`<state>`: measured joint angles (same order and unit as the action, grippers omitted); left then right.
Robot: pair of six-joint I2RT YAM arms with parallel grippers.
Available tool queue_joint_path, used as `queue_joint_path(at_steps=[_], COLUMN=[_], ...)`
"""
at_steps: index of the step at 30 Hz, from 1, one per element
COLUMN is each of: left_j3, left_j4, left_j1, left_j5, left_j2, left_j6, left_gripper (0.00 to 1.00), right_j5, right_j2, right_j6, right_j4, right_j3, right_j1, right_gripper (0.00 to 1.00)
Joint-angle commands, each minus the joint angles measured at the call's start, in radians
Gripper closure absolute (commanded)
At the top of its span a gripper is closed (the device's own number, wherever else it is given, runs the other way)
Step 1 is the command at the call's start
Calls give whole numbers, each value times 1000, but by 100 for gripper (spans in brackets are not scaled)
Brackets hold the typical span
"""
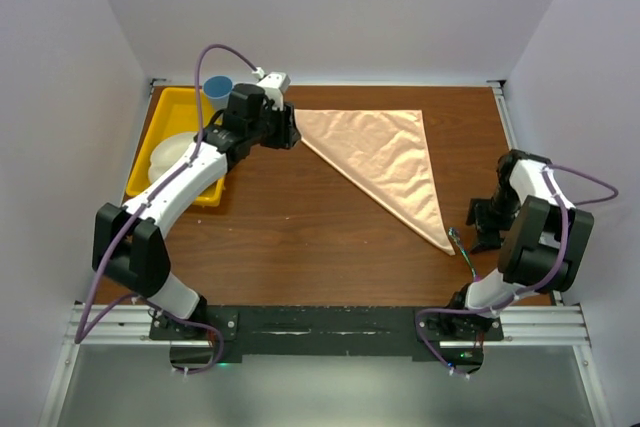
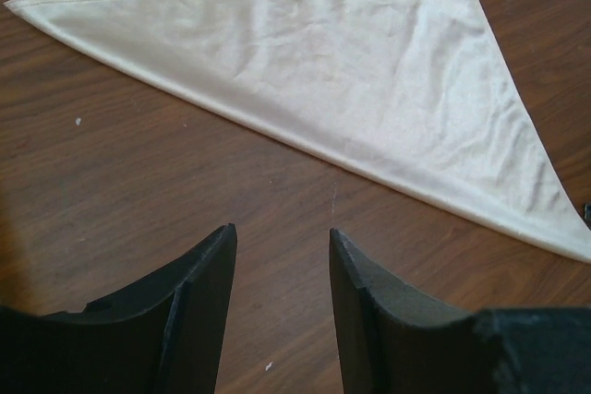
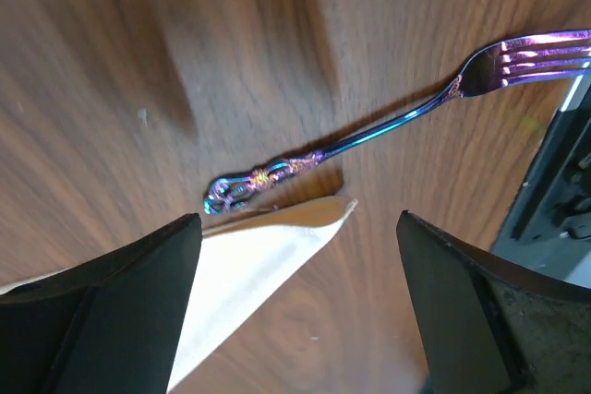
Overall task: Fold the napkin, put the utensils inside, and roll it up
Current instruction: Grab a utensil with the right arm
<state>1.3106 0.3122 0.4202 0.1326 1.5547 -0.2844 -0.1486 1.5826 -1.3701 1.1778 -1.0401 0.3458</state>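
The peach napkin (image 1: 385, 157) lies flat on the wooden table, folded into a triangle with its long edge running from the upper left down to a tip at the lower right. My left gripper (image 1: 285, 130) hovers just off the triangle's upper-left corner. It is open and nothing is between its jaws (image 2: 282, 232), with the napkin (image 2: 369, 71) spread ahead of it. My right gripper (image 1: 487, 222) is open wide (image 3: 300, 219) above the napkin's lower tip (image 3: 249, 256). The fork (image 3: 369, 140), iridescent blue-purple, lies on the table with its handle end touching that tip; in the top view the fork (image 1: 462, 247) is partly hidden.
A yellow tray (image 1: 165, 112) stands at the back left under the left arm and holds a white plate (image 1: 170, 152). A blue cup (image 1: 218, 87) is at its far end. White walls close in the table's sides.
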Motion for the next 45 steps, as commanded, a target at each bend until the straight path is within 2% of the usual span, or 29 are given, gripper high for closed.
queue_joint_path(at_steps=[1,8,11,14,18,22,24,25,28,31,32,35,40,44,45], left_j3=[35,87,105,118,134,141,148,150,144,128,116,96,82,76,75], left_j4=[-13,18,27,39,54,67,77,80,90,93,91,87,80,68,67], left_j1=[-1,-1,-1,-1,-1,-1,-1,-1,-1,0,0,2,2,2,2], left_j5=[21,19,24,22,10,2,2,9,21,22,22,24,15,24,28], left_j2=[34,94,114,127,136,137,137,136,128,111,101,81,59,59,59], left_j6=[22,25,28,28,31,34,33,34,31,28,28,27,28,21,19], left_gripper=[51,53,54,55,55,55,55,55,55,55,55,55,55,55,55], right_j5=[-59,-45,-39,-28,-31,-43,-42,-49,-60,-71,-97,-127,-222,-336,-376], right_j2=[-52,-124,-125,-130,-139,-141,-131,-128,-113,-102,-102,-78,34,63,60], right_j6=[-155,-233,-260,-282,-317,-319,-317,-310,-299,-293,-291,-225,3,176,262], right_j4=[29,-75,-112,-153,-185,-253,-270,-291,-340,-363,-375,-457,-399,-342,-343], right_j3=[47,196,247,294,337,379,393,396,417,420,417,381,217,76,52], right_j1=[41,76,81,79,79,79,81,79,79,79,79,79,79,79,79], right_gripper=[9,8,10,17,28,51,56,64,74,80,87,100,100,100,100])
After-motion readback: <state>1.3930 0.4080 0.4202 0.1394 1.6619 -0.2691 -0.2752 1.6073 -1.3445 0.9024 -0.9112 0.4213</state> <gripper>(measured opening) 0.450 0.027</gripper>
